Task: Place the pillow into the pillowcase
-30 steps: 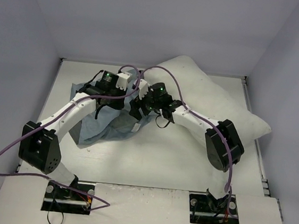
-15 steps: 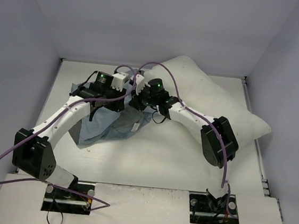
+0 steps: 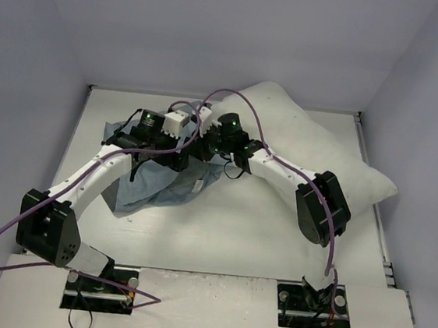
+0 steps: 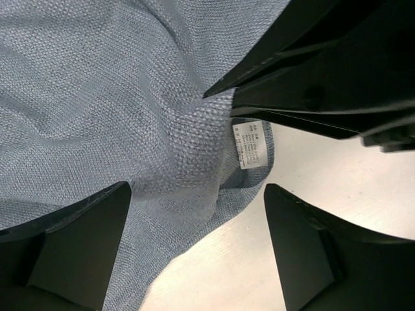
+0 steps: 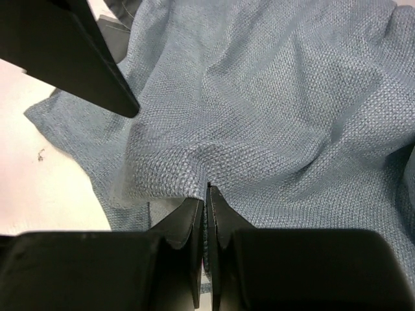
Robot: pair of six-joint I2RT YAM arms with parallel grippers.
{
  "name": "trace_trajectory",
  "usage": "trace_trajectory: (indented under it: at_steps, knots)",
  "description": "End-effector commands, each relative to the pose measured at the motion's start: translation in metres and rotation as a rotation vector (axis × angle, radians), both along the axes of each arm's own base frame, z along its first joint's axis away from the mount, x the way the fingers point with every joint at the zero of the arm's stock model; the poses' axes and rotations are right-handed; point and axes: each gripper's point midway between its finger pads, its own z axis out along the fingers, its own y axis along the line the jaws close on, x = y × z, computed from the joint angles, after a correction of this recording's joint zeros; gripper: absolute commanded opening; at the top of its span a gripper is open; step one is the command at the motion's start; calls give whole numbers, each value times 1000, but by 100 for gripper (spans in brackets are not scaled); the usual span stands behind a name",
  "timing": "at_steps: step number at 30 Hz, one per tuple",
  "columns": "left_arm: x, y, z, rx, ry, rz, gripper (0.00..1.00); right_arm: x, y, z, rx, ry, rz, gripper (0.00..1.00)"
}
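Note:
The pillow [image 3: 307,146], big and white, lies at the back right of the table. The pillowcase [image 3: 150,184] is crumpled left of it, pale blue-grey side up. My right gripper [image 3: 202,148] is shut on a raised fold of the pillowcase [image 5: 292,97]; in the right wrist view the cloth is pinched between the fingertips [image 5: 194,210]. My left gripper [image 4: 194,246] stands open just beside it, over the pillowcase's edge [image 4: 117,97] and bare table, with nothing between its fingers. A small white label [image 4: 249,144] shows on the cloth near the right gripper's black body [image 4: 324,71].
White walls close the table in on the left, back and right. Purple cables loop over both arms [image 3: 210,100]. Bare tabletop [image 3: 227,235] lies between the pillowcase and the arm bases.
My right gripper has shut on a fold of the pillowcase. My left gripper has opened wide, let go of the cloth, and shifted slightly to the right.

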Motion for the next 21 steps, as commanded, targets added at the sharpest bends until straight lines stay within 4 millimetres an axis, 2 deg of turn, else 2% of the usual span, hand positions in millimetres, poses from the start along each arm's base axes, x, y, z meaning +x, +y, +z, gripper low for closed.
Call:
trace_trajectory:
  at_steps: [1, 4, 8, 13, 21]
  knots:
    - [20, -2, 11, 4, -106, 11, 80, 0, 9, 102, 172, -150, 33, 0]
    - [29, 4, 5, 27, -141, 54, 80, -5, 8, 110, 190, -143, 46, 0]
    - [46, 10, 10, 46, -203, 109, 80, -10, 7, 120, 206, -142, 56, 0]
    - [58, 12, 24, 51, -271, 128, 80, -13, 4, 115, 199, -126, 53, 0]
    - [66, 17, 27, 70, -312, 154, 80, -16, 2, 106, 191, -92, 61, 0]
